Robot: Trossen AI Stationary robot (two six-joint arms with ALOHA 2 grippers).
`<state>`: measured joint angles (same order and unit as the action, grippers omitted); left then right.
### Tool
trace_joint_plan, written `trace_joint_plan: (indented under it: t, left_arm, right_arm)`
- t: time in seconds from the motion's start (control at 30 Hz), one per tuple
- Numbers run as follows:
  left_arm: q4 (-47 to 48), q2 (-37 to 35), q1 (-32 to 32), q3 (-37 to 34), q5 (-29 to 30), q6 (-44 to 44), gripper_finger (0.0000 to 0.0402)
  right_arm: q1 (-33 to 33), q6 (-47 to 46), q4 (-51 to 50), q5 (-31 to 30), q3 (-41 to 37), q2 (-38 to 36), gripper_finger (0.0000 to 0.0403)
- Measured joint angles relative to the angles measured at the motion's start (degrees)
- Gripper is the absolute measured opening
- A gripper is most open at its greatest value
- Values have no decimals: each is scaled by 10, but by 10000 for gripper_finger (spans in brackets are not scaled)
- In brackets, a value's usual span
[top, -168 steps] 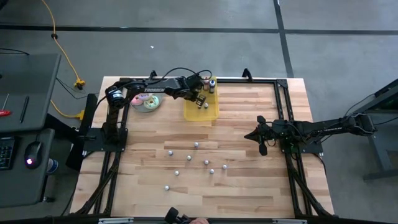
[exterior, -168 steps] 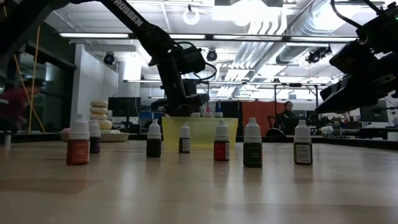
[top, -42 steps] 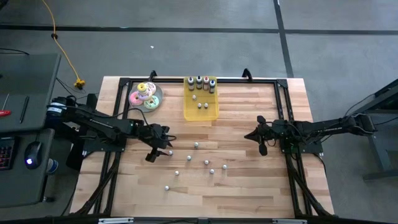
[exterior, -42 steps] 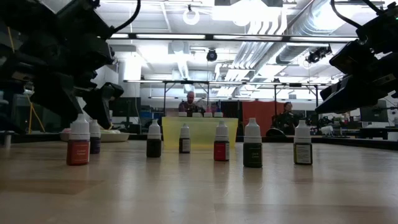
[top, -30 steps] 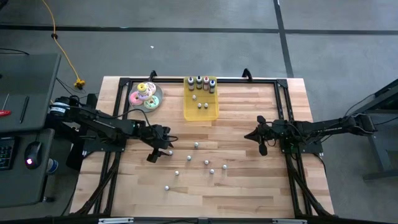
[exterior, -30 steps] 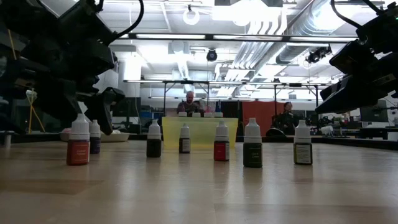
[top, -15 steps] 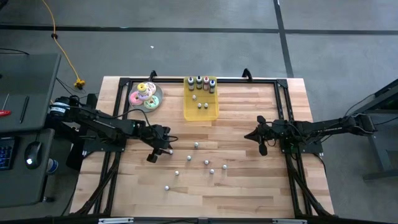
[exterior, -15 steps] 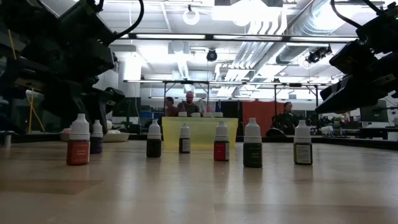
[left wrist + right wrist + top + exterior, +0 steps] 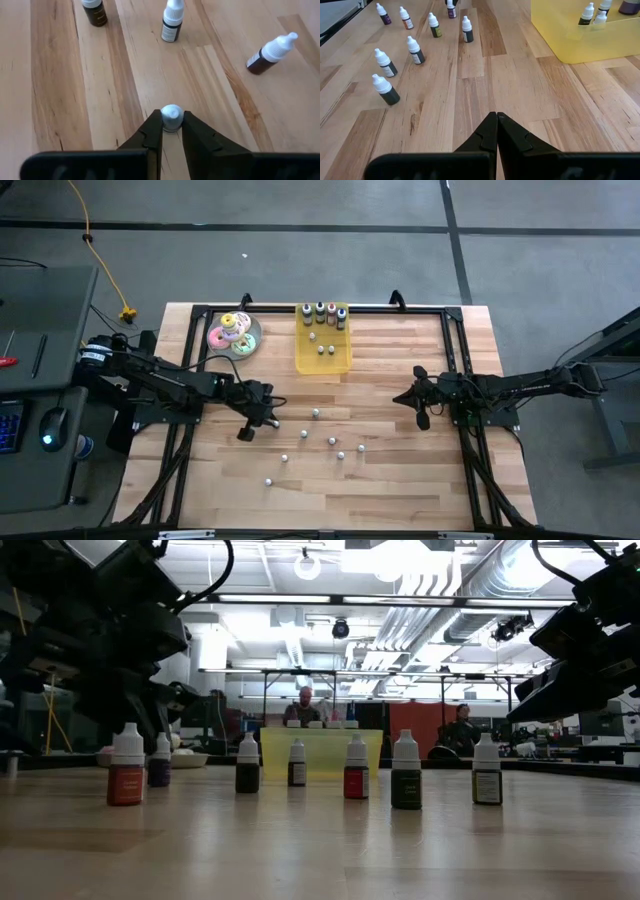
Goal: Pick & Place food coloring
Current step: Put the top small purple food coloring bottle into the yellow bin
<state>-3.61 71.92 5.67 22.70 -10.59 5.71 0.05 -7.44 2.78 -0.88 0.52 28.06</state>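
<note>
Food coloring bottles (image 9: 333, 442) stand scattered across the middle of the wooden table (image 9: 400, 480) — small droppers with white caps, all upright in the low view. One of them, the purple-bodied bottle (image 9: 159, 762) nearest the table's left edge, is now caught by its white cap between the fingers (image 9: 150, 136) of the left gripper (image 9: 268, 420), which has clamped onto it from above; the left wrist view shows the cap pinched squarely between the two dark tips while the bottle's base remains on the wood. Three more bottles stand farther off in that same view, all of them upright.

Near the table's far edge sits a yellow tray (image 9: 323, 361), already carrying several bottles — a row along its far wall and a few pale ones toward its middle. Just beside it, toward the far-left corner, a plate of iced donuts (image 9: 234, 333) rests on the wood.

The right gripper (image 9: 422, 417) waits above the right side of the table, well apart from the bottles, its fingers pressed together on nothing, as the right wrist view makes plain.

Beyond the table, a person (image 9: 305, 706) is visible in the room behind the tray.
</note>
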Motion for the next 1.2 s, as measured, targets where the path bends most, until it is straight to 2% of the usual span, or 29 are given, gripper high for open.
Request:
trace_joint_plan:
  t: [0.2, 0.33, 0.6, 0.73, 0.9, 1.2]
  left_arm:
    - [-6, 0, 0, 0, 10, -49, 42]
    - [-10, 0, 0, 4, 44, -110, 41]
    - [19, 0, 0, 24, 144, -318, 40]
    - [40, 0, 0, 36, 174, -384, 40]
    - [94, 0, 0, 79, 200, -407, 40]
    - [301, 0, 0, 218, 254, -405, 40]
  right_arm:
    - [0, 0, 0, 0, 0, 0, 0]
    - [0, 0, 0, 0, 0, 0, 0]
    - [0, 0, 0, 0, 0, 0, 0]
    - [0, 0, 0, 0, 0, 0, 0]
    - [0, 0, 0, 0, 0, 0, 0]
    - [0, 0, 0, 0, 0, 0, 0]
